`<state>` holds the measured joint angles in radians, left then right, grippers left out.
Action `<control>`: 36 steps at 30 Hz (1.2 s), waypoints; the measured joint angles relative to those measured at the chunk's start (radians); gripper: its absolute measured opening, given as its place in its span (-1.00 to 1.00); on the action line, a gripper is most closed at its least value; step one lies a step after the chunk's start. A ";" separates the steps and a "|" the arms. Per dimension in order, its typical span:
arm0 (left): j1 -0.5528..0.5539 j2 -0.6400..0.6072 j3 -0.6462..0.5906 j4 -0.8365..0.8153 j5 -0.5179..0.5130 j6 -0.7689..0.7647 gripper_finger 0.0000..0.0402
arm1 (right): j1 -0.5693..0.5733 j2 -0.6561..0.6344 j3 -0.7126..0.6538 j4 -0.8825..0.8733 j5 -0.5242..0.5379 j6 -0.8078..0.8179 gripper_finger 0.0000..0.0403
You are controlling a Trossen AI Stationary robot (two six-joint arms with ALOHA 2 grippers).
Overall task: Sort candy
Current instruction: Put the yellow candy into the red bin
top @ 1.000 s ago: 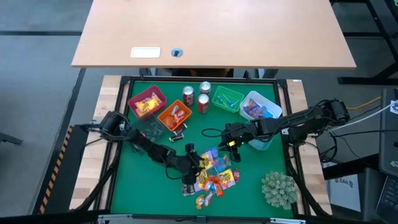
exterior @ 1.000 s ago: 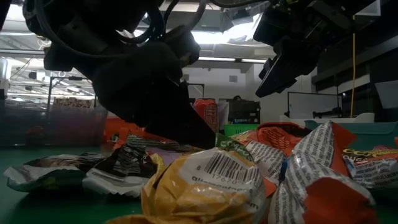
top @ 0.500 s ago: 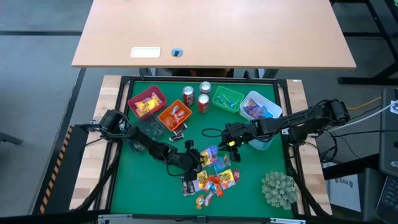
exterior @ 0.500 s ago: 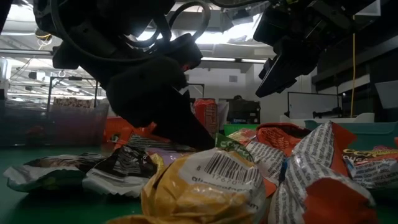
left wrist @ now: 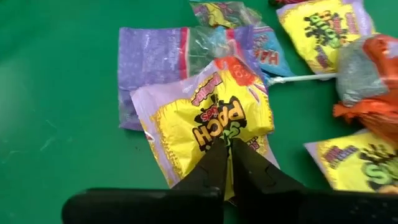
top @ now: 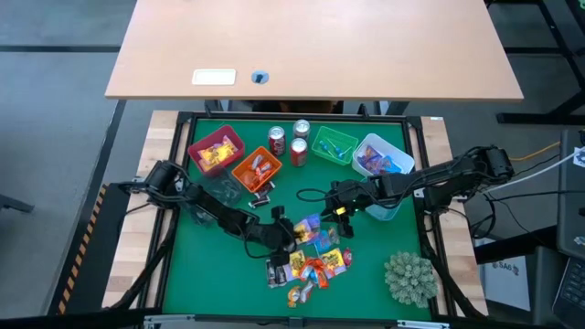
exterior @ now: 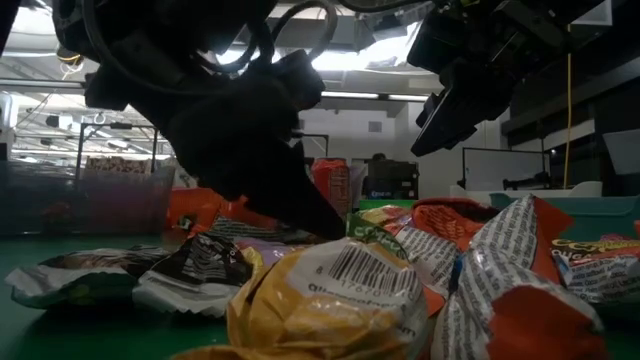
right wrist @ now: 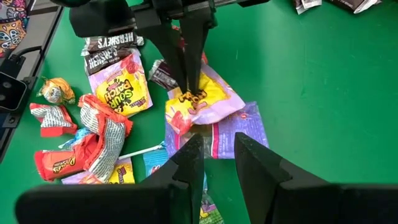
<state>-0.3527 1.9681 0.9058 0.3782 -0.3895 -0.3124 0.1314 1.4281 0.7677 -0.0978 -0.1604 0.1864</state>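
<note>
Green counter (top: 196, 265), dark frame, tan desk beyond. Nearest: plant ball (top: 409, 278) at near right corner. Candy pile (top: 311, 256) mid-counter, toward near edge: yellow, orange, purple, dark wrappers. Left tool (left wrist: 227, 146) down at pile's left edge, fingers pinched together on yellow packet (left wrist: 217, 121), packet lying on purple wrapper (left wrist: 152, 59). Right tool (right wrist: 216, 146) hovering just behind pile, fingers parted slightly, gripping nothing. Farther back: red bin (top: 217, 151), orange bin (top: 257, 170), three cans (top: 287, 140), green bin (top: 333, 144), blue bin (top: 382, 161), all holding sorted candy except cans.
</note>
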 joint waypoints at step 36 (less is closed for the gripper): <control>0.464 -0.806 0.005 -1.325 -0.265 -0.104 -0.99 | 0.000 0.000 0.000 0.049 -0.008 0.000 -0.57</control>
<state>0.1115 1.1623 0.9110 -0.9473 -0.6549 -0.4168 0.1310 1.4281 0.7681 -0.0492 -0.1688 0.1864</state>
